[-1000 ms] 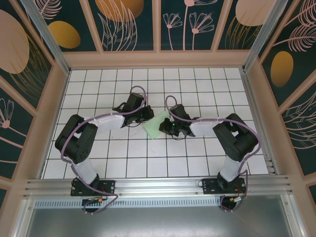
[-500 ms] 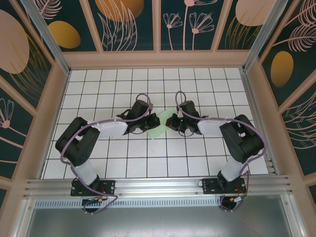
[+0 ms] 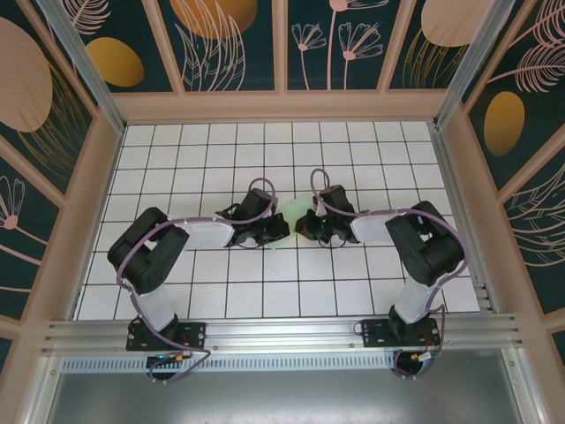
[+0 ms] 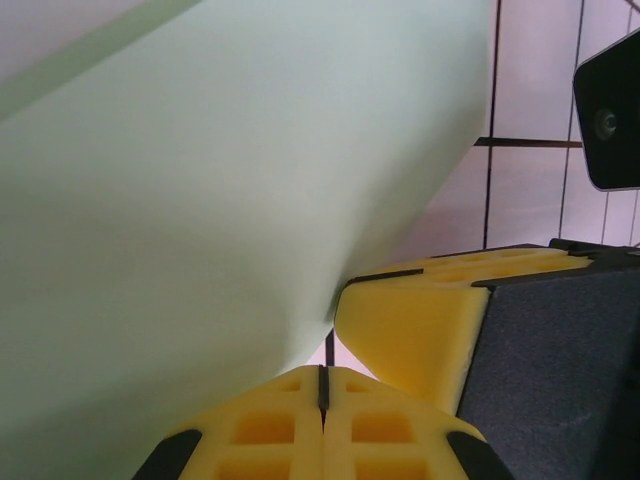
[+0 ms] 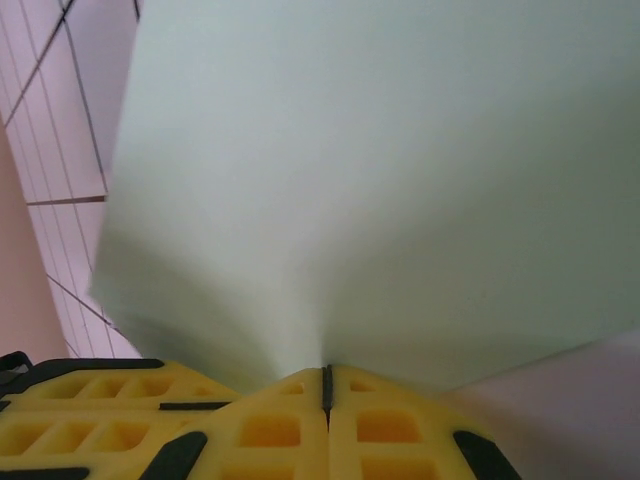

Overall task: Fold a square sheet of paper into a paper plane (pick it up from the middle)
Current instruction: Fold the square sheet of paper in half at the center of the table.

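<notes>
From above, the left end effector [image 3: 277, 229] and the right end effector [image 3: 305, 228] have converged on the square sheet of paper [image 3: 291, 215] mid-tabletop [image 3: 265, 291], so lifting looks ready. In the left wrist view, the jaws pinch the sheet's edge, with the other arm's yellow finger [image 4: 410, 325] crowding just beside. In the right wrist view, the jaws are likewise clamped on the paper.

- Left arm [image 3: 207, 231] is bending sharply at the elbow on the outer left, with its forearm reaching low and inward.
- Left gripper [image 3: 275, 228] is pinching. Its yellow fingertips [image 4: 280, 400] are pressing flush together on an edge of the sheet of paper [image 4: 200, 200].
- Right arm [image 3: 375, 228] is mirroring this pose from the outer right.
- Right gripper [image 3: 303, 227] is clamping the sheet likewise, its fingertips [image 5: 270, 400] meeting at a closed seam.
- Both grippers are facing each other, just beside one another.
</notes>
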